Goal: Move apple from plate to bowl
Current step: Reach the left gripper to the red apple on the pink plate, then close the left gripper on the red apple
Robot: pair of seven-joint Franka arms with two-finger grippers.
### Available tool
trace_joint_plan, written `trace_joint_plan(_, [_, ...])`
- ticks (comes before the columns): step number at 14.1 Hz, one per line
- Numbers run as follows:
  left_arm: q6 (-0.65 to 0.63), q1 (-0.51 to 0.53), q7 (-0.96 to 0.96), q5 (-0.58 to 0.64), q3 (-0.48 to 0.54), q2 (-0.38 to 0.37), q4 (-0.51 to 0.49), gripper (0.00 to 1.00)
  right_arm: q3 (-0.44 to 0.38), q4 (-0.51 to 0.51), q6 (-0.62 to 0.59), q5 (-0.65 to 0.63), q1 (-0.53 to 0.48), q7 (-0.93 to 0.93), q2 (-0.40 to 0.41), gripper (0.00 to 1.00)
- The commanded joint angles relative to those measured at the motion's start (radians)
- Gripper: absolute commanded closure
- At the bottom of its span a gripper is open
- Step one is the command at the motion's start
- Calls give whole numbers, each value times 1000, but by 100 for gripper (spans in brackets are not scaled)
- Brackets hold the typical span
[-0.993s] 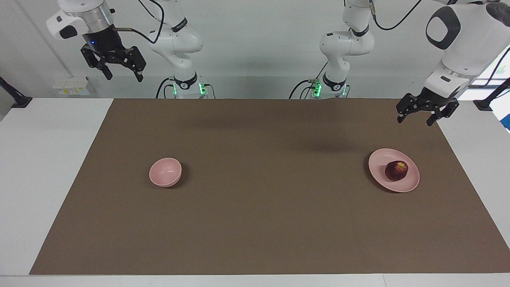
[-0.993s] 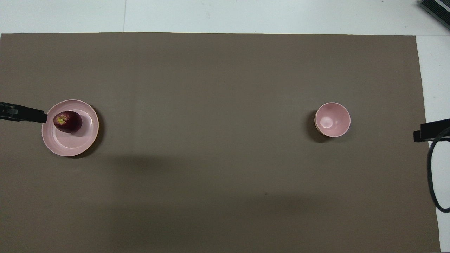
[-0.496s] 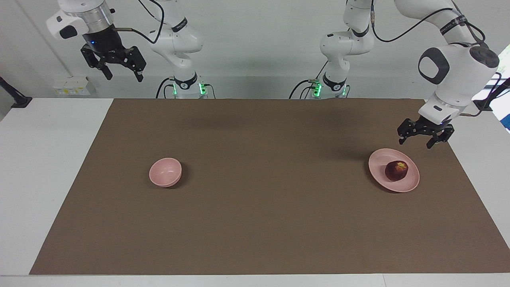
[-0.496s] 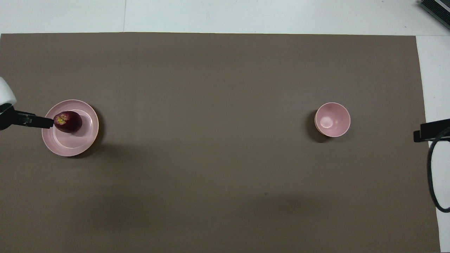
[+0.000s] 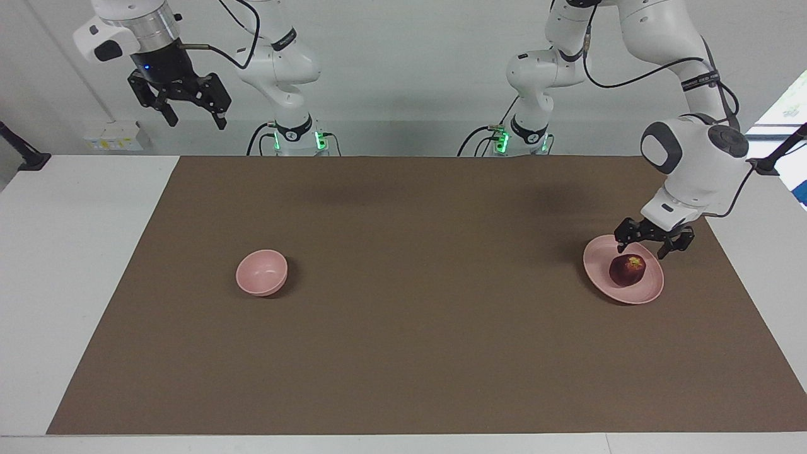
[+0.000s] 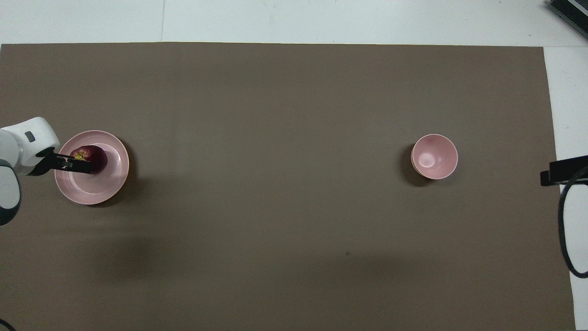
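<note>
Hovering spread over the apple (image 5: 627, 270), left gripper (image 5: 642, 252).

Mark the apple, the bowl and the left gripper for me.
apple (image 5: 627, 271): facing view, middle of its dark red side.
bowl (image 6: 434, 156): overhead view, inside bottom.
left gripper (image 5: 649, 247): facing view, midway between its fingertips, just above the apple.

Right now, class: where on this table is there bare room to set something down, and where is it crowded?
The mat lies bare between the bowl and the plate. Crowded only at the plate: the apple sits there, with the left gripper over it.
</note>
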Motion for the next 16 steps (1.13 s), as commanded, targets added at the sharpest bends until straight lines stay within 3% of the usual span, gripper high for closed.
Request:
trace_joint_plan(1, [78, -2, 16, -18, -2, 21, -16, 0, 3, -1, 6, 7, -9, -16, -2, 0])
trace_joint_plan(8, [109, -10, -30, -78, -4, 41, -18, 0, 3, -1, 6, 7, -9, -16, -2, 0])
trace_joint_plan(10, [108, -22, -50, -78, -4, 41, -18, 18, 3, -1, 6, 7, -9, -16, -2, 0])
trace_joint_plan(13, [98, -21, -47, -78, -2, 41, -12, 59, 3, -1, 6, 7, -9, -16, -2, 0])
trace_joint_plan(15, [88, -24, -47, -78, -2, 40, -9, 93, 3, -1, 6, 7, -9, -16, -2, 0])
trace_joint_plan(16, [86, -22, -47, -78, -2, 29, -7, 99, 3, -1, 7, 7, -9, -16, -2, 0])
